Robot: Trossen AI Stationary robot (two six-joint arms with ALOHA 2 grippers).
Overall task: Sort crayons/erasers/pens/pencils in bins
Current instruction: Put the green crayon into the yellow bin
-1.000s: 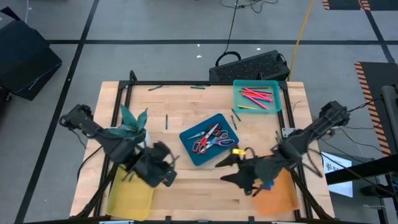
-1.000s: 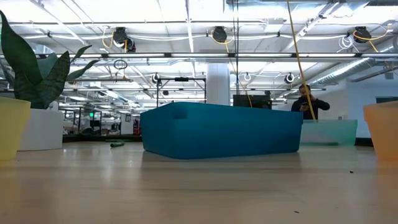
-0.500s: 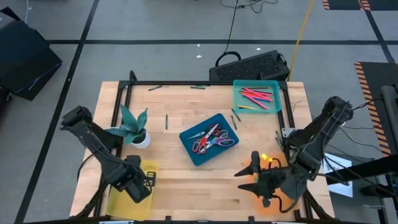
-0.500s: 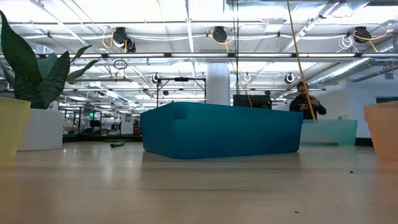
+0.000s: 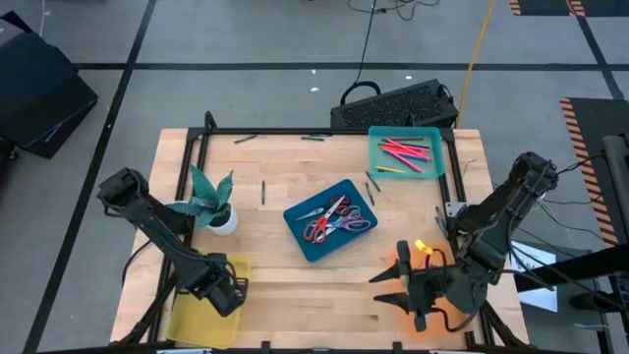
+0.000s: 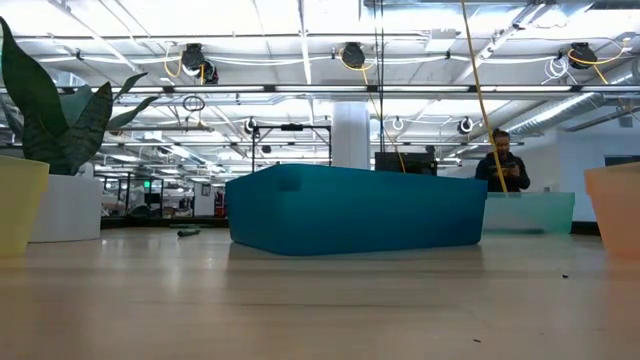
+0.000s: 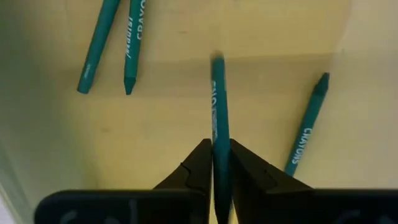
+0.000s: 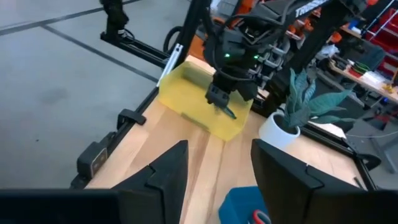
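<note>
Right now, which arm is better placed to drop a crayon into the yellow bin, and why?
The left. Its claw is shut on a teal crayon directly over the yellow bin, where three others lie. The right claw is open and empty over the orange bin.
</note>
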